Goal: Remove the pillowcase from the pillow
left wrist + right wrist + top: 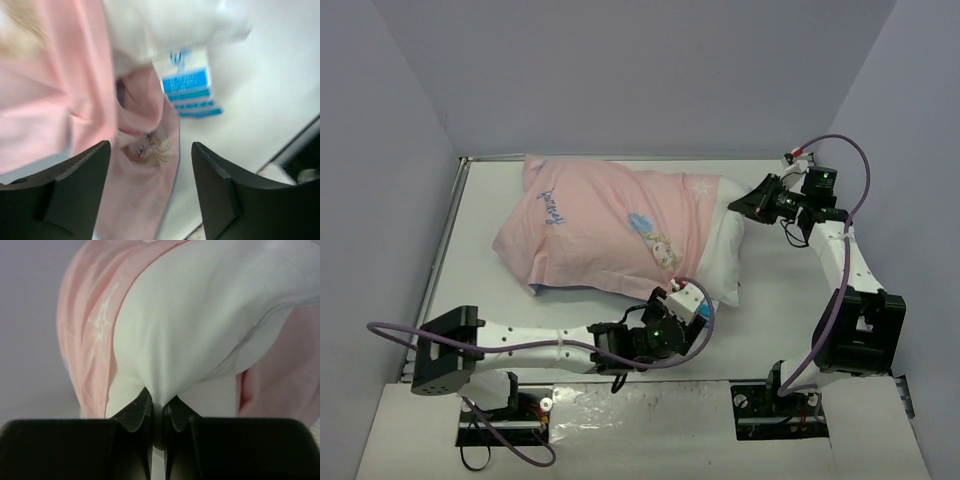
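The pale pink pillowcase (pixel 590 225) covers most of the white pillow (pixel 725 255), whose right end sticks out bare. My right gripper (pixel 740 205) is shut on the pillow's far right corner; in the right wrist view the white fabric (pixel 185 325) is pinched between the fingertips (pixel 142 410). My left gripper (pixel 682 298) is open at the pillow's near right corner. In the left wrist view it hangs over the pillowcase's hem (pixel 145 170) with a blonde face print, and the blue-and-white tag (pixel 192 85) lies just beyond.
The white table (pixel 800 290) has raised edges at the left and back. Grey walls close in the back and sides. The arm bases stand at the near edge.
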